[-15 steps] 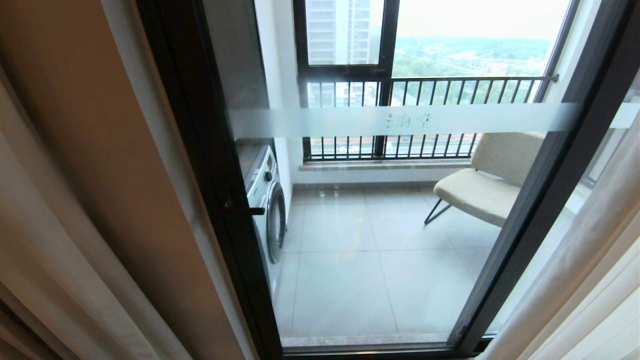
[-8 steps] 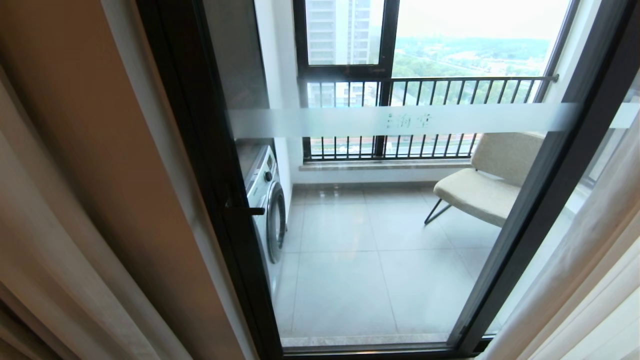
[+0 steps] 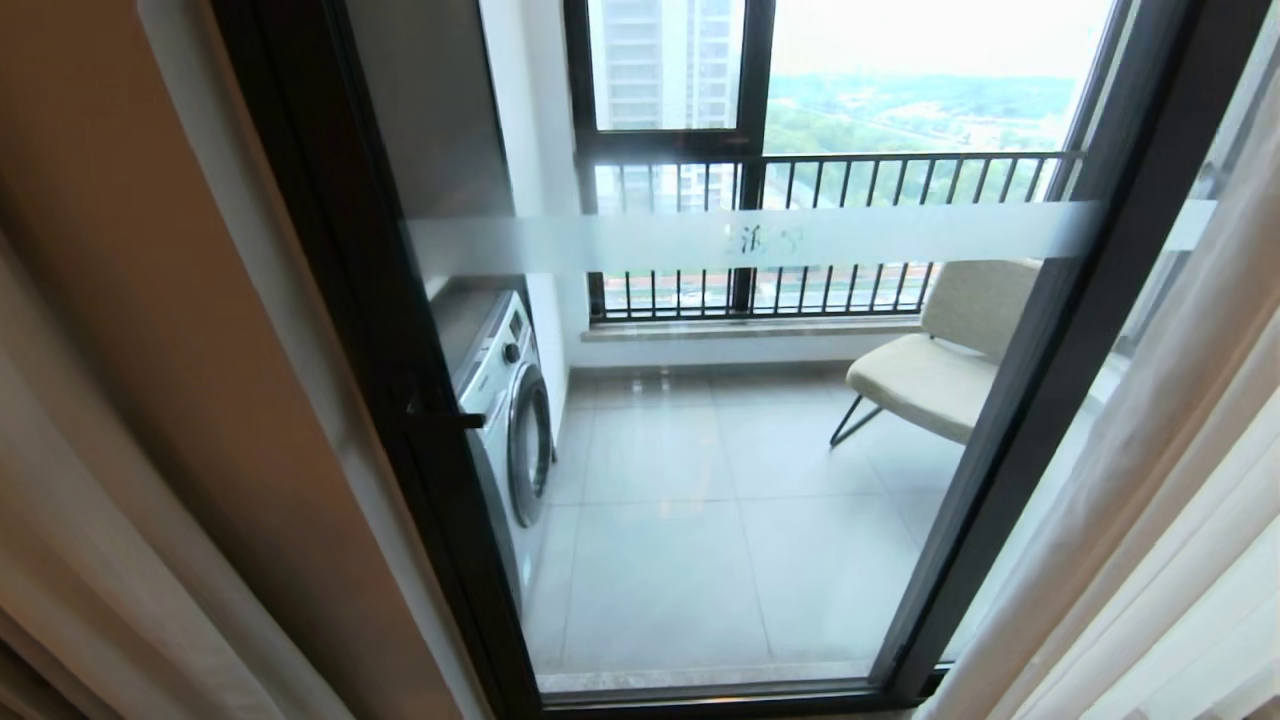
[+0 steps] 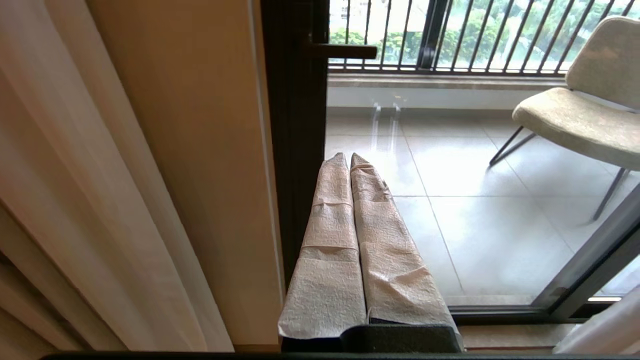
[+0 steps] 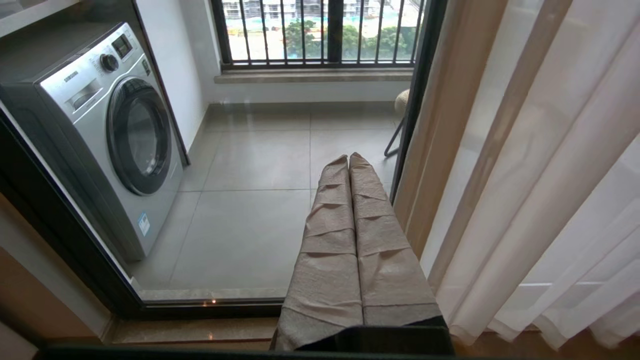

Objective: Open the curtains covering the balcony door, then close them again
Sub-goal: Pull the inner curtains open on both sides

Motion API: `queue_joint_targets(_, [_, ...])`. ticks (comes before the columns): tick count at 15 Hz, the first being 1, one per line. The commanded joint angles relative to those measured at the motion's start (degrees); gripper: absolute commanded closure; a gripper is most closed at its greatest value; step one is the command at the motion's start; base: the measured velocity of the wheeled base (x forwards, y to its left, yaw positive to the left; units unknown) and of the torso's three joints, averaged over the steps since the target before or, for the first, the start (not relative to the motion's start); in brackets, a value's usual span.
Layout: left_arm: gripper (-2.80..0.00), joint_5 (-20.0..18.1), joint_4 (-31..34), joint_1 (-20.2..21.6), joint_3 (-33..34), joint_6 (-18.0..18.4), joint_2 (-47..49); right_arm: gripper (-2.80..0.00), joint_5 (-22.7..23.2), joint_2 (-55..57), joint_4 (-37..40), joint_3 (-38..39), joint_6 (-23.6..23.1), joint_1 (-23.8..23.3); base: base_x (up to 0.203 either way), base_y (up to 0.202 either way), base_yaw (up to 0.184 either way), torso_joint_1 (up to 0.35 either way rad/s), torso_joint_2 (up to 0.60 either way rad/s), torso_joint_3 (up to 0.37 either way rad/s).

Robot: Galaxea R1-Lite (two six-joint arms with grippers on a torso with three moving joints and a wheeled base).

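The balcony door (image 3: 700, 480) is clear glass in a thick black frame (image 3: 380, 330), with a frosted band (image 3: 850, 235) and a small black handle (image 3: 445, 417). The curtains are drawn aside: pale folds hang at the far left (image 3: 70, 520) and white sheers at the right (image 3: 1170, 480). Neither gripper shows in the head view. In its wrist view my left gripper (image 4: 349, 157) is shut and empty, beside the door frame (image 4: 295, 150) below the handle (image 4: 345, 51). My right gripper (image 5: 348, 157) is shut and empty, with the sheers (image 5: 540, 175) close on one side.
Behind the glass stand a silver washing machine (image 3: 505, 400) at the left and a beige chair (image 3: 930, 375) at the right on grey tiles. A barred railing (image 3: 830, 170) runs under the far window. A tan wall strip (image 3: 200, 330) lies between the left curtain and the door.
The whole head view has slid a little to the left, so the camera has moved. Door and curtains themselves look unchanged.
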Motion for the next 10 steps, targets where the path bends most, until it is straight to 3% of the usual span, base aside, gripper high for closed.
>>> queue_joint_targets(1, [0.00,0.02,-0.05,-0.05,0.02,-0.04,-0.13,0.00,0.02,0.08,-0.02,0.00,-0.02,0.00,0.000,-0.199,-0.002,-0.001,0.00,0.004])
queue_joint_targets(10, [0.00,0.02,-0.06,-0.05,0.02,-0.05,-0.13,0.00,0.02,0.00,-0.02,0.00,-0.02,0.00,0.000,-0.191,-0.001,0.004,0.00,0.003])
